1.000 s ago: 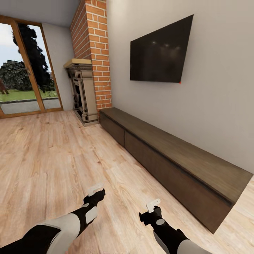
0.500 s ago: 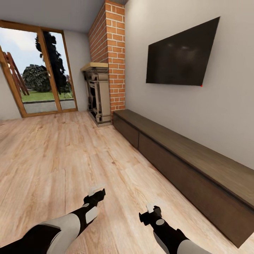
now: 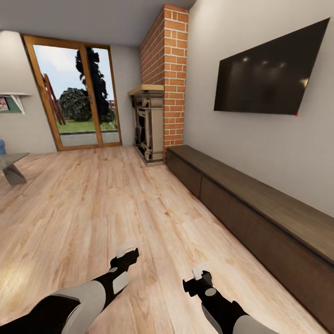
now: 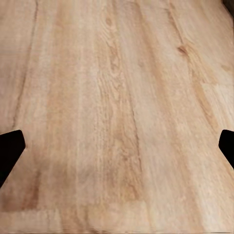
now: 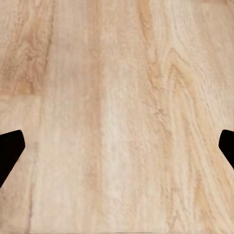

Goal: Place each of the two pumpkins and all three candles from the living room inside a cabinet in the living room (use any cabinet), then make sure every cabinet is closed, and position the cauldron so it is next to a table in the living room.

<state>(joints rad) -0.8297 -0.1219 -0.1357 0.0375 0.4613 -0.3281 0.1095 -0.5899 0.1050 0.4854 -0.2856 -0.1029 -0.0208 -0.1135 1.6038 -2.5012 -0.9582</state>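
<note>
The long dark cabinet [image 3: 260, 204] runs along the wall under the TV [image 3: 273, 69], with all its drawers shut, and no pumpkins or candles are near it. The left gripper [image 3: 126, 253] and right gripper [image 3: 200, 271] hang low over the wood floor [image 3: 93, 208] beside the cabinet, both spread wide and holding nothing. A good next step is probably to look slowly around the room, away from the cabinet, to find the pumpkins.

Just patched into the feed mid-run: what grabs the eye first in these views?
The red brick chimney column rising in the far corner, with the fireplace at its foot, stands out most. To its right a big dark TV hangs on the wall above the long low cabinet, whose fronts look closed. Both grippers, left gripper and right gripper, hang open over bare wood floor.
</note>
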